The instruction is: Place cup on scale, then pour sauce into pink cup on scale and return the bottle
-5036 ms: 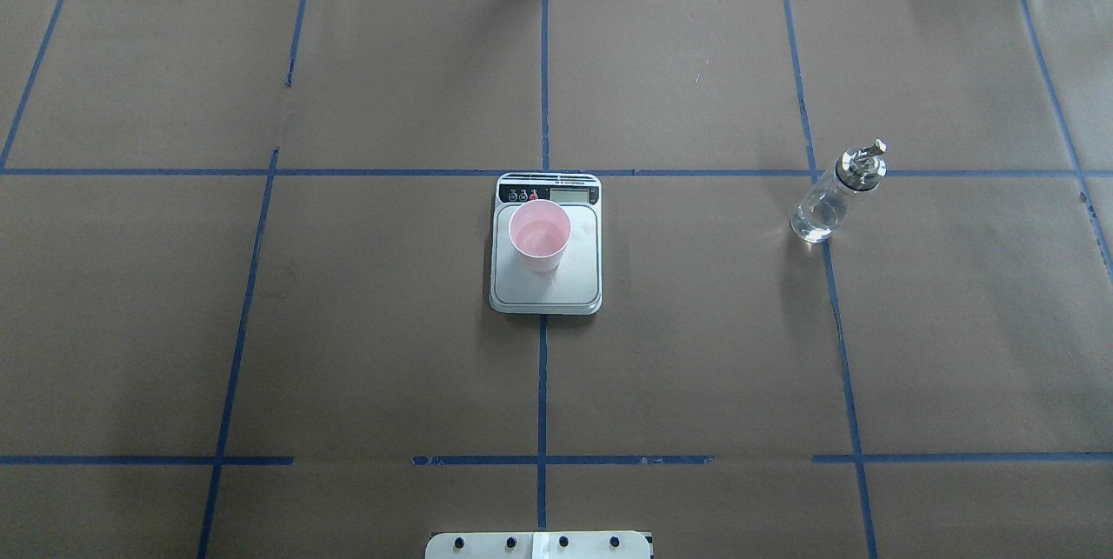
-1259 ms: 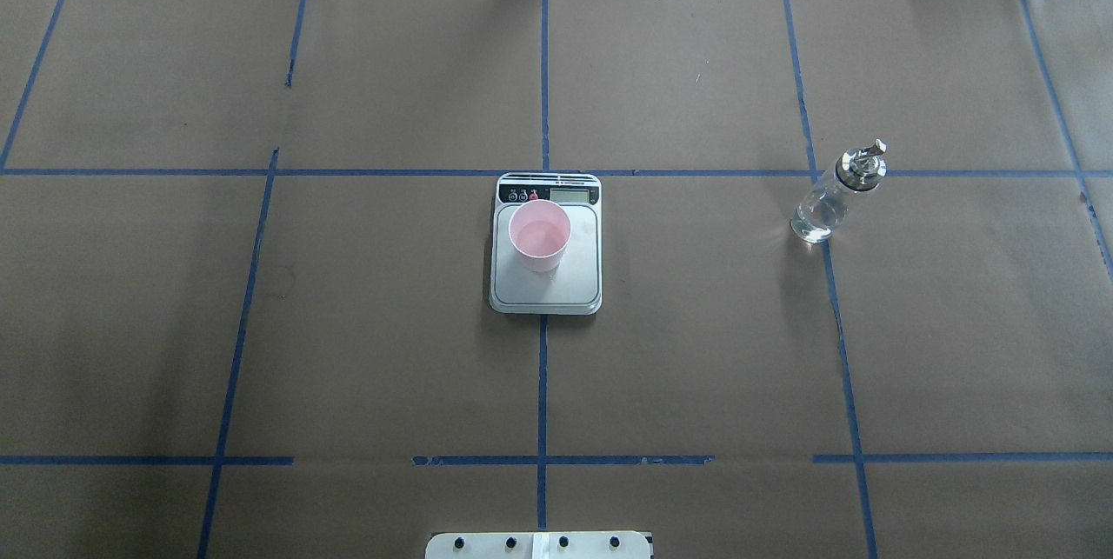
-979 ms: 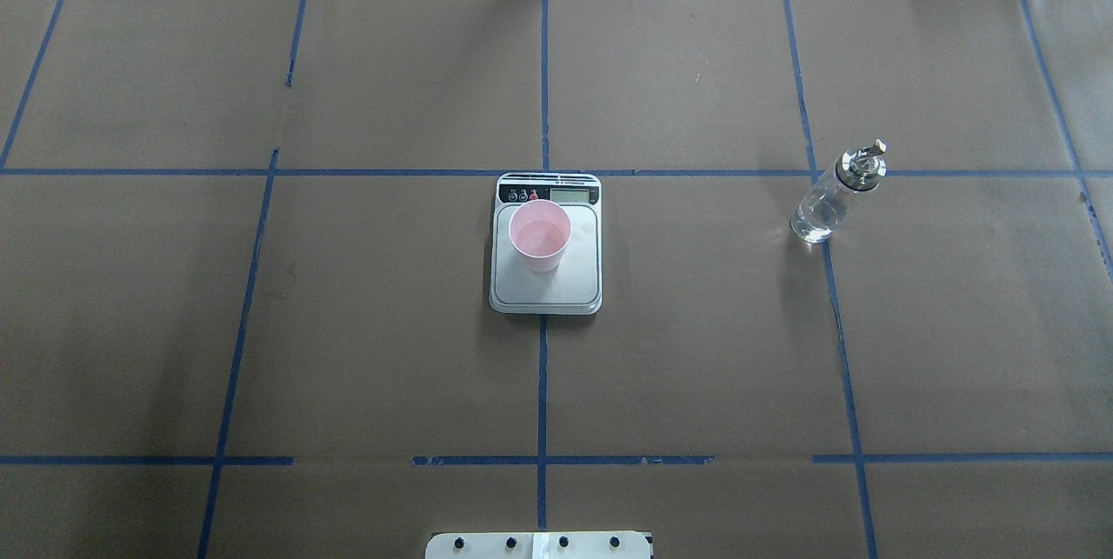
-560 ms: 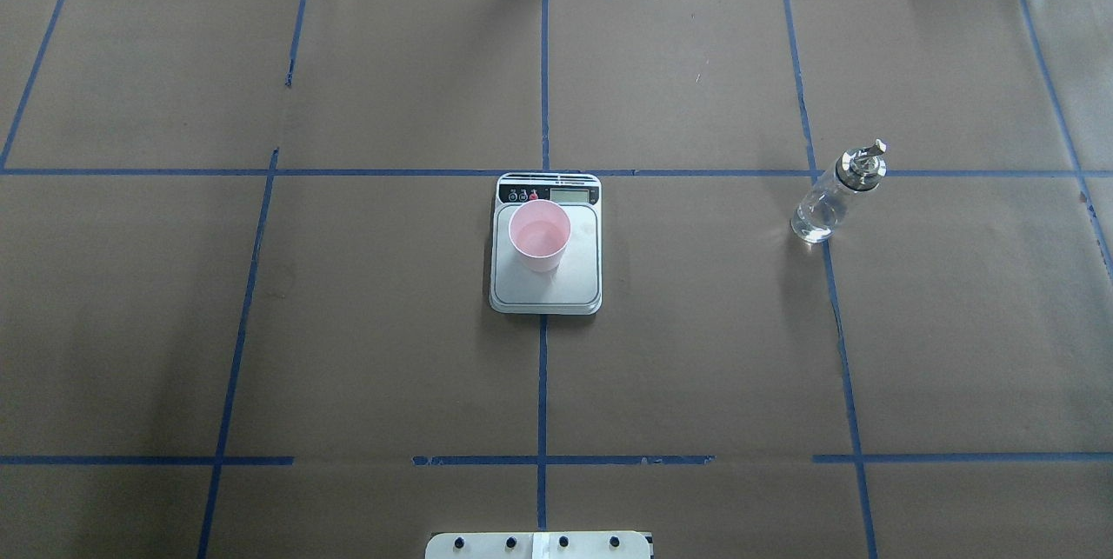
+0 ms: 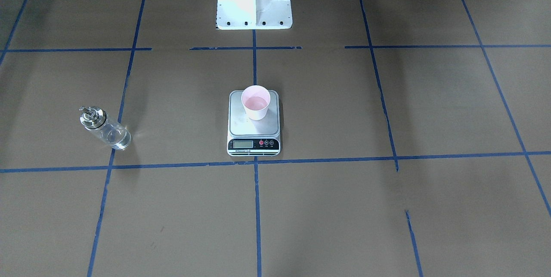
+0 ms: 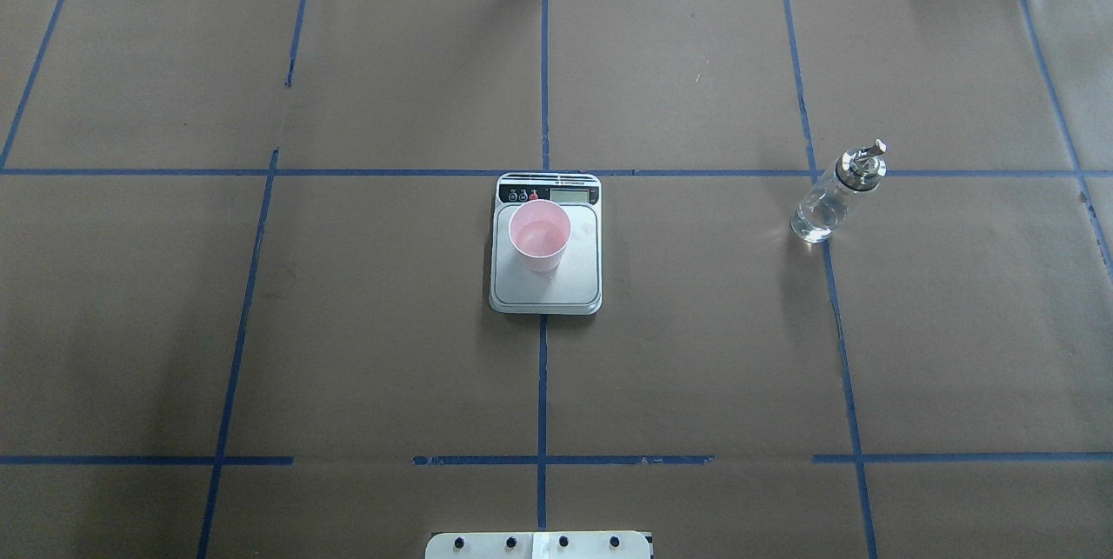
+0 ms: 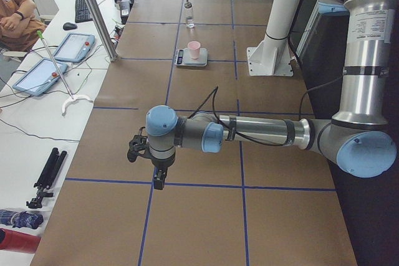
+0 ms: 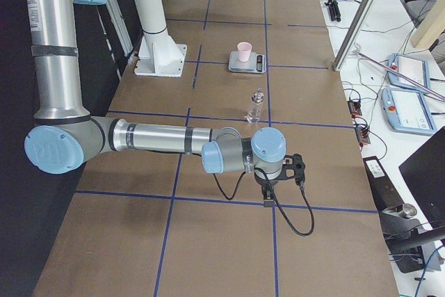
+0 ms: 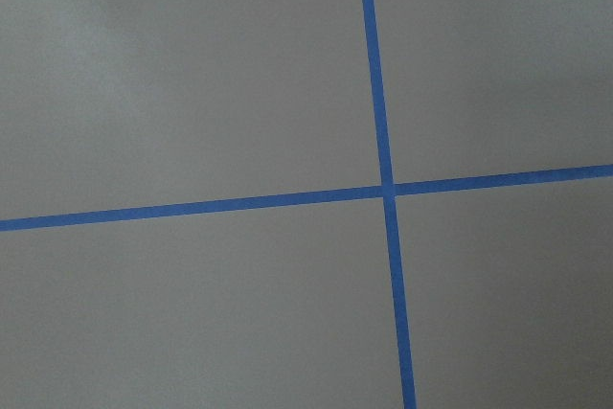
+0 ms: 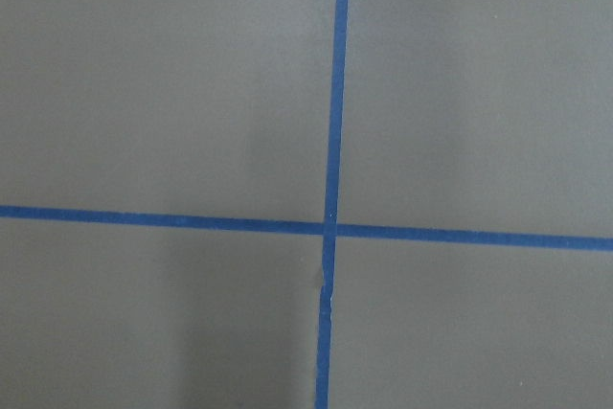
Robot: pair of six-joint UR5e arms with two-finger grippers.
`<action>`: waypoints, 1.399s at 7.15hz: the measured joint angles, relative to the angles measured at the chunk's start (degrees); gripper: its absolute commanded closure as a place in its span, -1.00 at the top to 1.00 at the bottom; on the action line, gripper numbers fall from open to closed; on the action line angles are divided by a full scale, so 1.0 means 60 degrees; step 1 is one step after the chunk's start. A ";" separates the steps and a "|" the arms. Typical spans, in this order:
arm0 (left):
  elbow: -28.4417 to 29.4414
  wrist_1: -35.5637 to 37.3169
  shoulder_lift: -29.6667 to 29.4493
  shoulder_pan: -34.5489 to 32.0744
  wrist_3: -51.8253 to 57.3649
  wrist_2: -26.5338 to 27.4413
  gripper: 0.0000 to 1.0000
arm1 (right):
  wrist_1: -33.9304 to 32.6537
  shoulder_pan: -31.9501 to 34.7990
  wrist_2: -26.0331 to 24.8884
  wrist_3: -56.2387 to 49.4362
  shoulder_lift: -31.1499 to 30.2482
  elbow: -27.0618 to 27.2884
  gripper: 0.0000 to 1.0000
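Overhead exterior: pink cup (image 6: 539, 235) sits upright on the scale (image 6: 565, 285), whose display strip lies at its far end. The bottle (image 6: 822, 207) stands upright well to the right, spout aimed far-right. Finger spread of left gripper (image 7: 159, 179) and right gripper (image 8: 268, 198) cannot be told.

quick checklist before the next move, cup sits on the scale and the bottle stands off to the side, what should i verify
1. Pink cup upright on the scale platform: ok.
2. Bottle upright on the table, apart from the scale, nothing gripping it: ok.
3. Cup filled: cannot tell; its inside shows what may be a surface.
4. Scale display reading: cannot tell, too small.
5. Left hand and right hand open or shut: cannot tell, seen in side views only.
6. Both hands well away from cup and bottle: ok.
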 measured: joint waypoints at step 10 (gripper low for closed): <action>0.0027 0.0004 -0.0001 0.0000 0.0063 0.0017 1.00 | -0.1491 -0.0022 -0.0015 -0.0643 -0.0674 0.1068 1.00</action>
